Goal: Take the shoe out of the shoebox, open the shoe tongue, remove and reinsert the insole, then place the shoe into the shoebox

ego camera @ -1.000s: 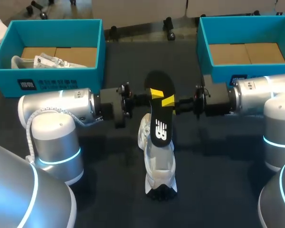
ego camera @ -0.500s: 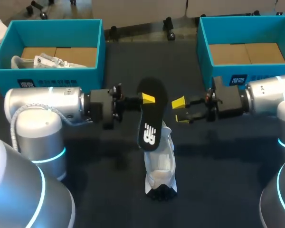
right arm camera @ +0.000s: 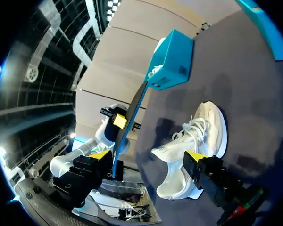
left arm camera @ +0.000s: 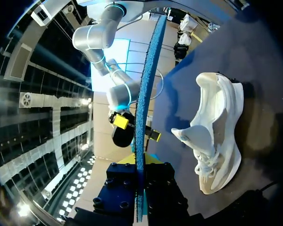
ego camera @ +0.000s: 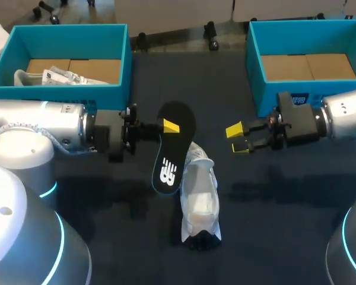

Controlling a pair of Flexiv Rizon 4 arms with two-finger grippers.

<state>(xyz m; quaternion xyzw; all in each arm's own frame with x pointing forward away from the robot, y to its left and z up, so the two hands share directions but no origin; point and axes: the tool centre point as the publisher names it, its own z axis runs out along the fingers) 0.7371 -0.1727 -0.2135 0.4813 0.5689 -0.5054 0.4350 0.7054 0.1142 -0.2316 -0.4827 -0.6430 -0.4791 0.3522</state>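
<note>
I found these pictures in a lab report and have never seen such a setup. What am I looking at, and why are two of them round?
These are two robot arms at a dark table, each ending in two yellow-tipped fingers. The wide picture is taken from above and behind the robot, looking down. The round ones come from a fisheye camera on each wrist, looking out along the fingers. On the table sits a white shoe. At the back stand two blue boxes: the left shoebox holds another white shoe, the right shoebox shows only its cardboard floor. The left arm's fingers grip a black insole, held off the table beside the shoe; its wrist view shows that insole edge-on. The right arm's fingers are open and hold nothing.
</note>
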